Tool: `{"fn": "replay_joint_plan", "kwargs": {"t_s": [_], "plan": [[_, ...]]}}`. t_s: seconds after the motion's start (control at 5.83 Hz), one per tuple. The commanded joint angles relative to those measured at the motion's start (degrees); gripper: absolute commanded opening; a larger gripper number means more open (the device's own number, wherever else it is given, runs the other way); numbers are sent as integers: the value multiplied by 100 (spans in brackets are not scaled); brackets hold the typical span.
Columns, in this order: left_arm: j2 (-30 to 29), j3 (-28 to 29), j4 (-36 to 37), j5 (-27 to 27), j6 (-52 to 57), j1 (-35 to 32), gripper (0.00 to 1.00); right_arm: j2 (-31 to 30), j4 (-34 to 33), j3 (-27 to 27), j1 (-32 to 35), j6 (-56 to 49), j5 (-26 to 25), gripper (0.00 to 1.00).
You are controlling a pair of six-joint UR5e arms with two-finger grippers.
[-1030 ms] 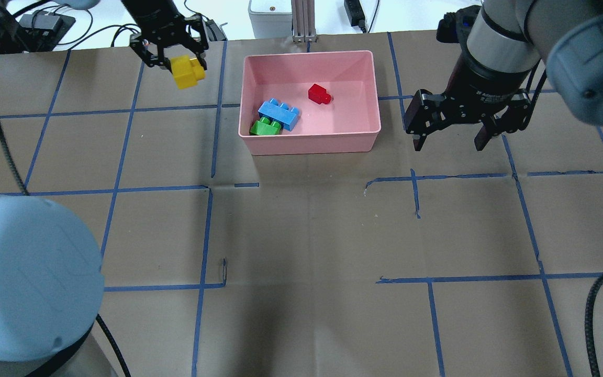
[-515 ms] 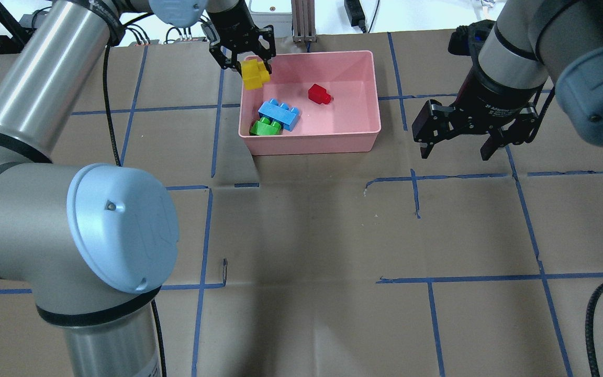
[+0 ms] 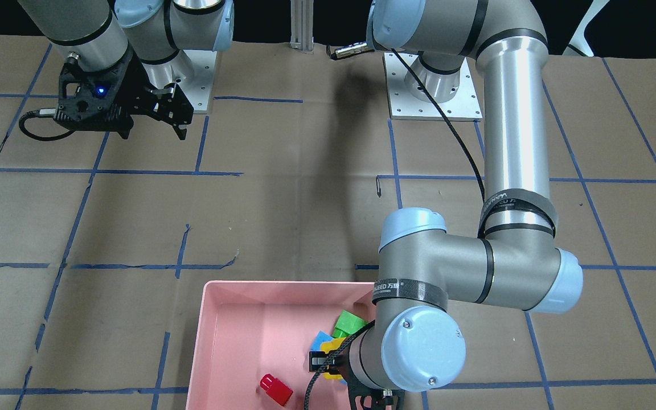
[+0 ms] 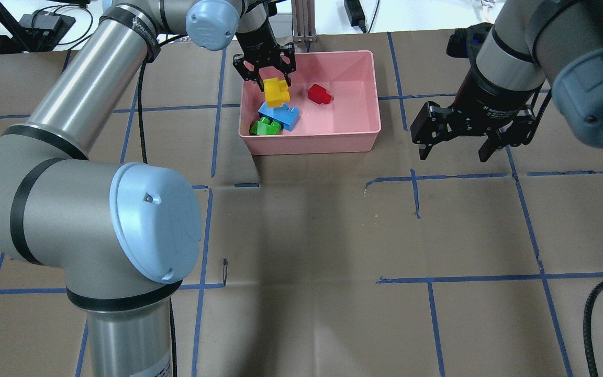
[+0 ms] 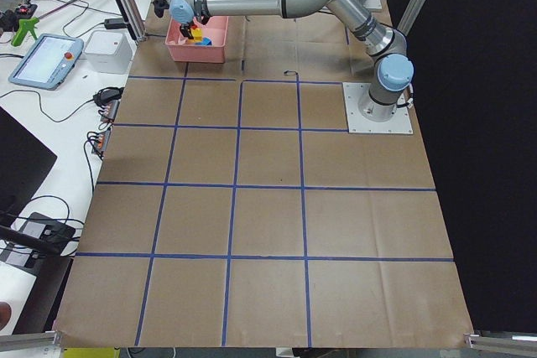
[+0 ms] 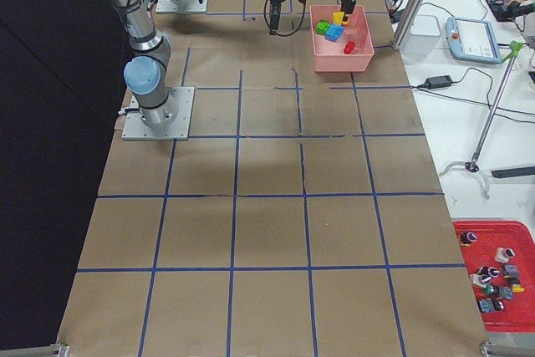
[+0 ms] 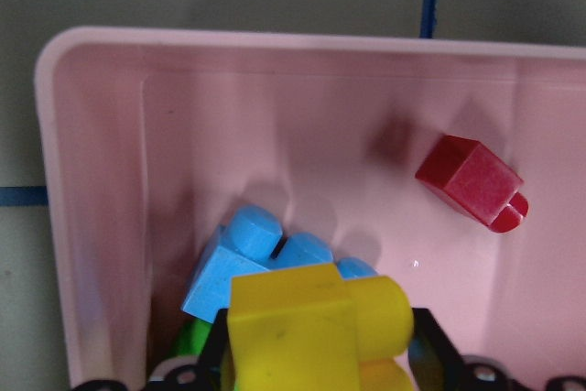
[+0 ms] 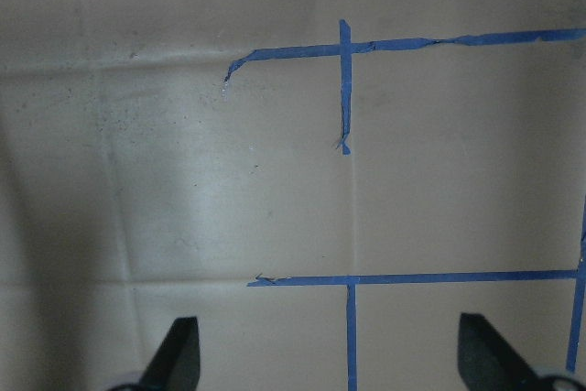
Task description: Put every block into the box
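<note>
Yellow block (image 4: 276, 93): rigid, light, likely slick plastic; left hand (image 4: 270, 82) is letting go of its flat sides in box (image 4: 312, 148); right hand (image 4: 452, 155) spread, empty.

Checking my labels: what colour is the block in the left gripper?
Yellow. The block in the left gripper shows best in the overhead view.

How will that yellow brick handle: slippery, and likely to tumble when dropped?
The yellow two-stud plastic brick looks rigid and glossy, so it may slip in the left tool. It rests on the blue three-stud plastic brick, so released it could tip off that.
</note>
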Motion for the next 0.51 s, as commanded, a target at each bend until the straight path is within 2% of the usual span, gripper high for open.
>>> {"fn": "replay_joint_plan", "kwargs": {"t_s": [0.0,0.34], "plan": [[181,20,13,30,16,-15,100,10,-245,36,9,3,-8,100],[943,-111,4,83,16,64,100,115,-317,62,9,3,0,100]]}}
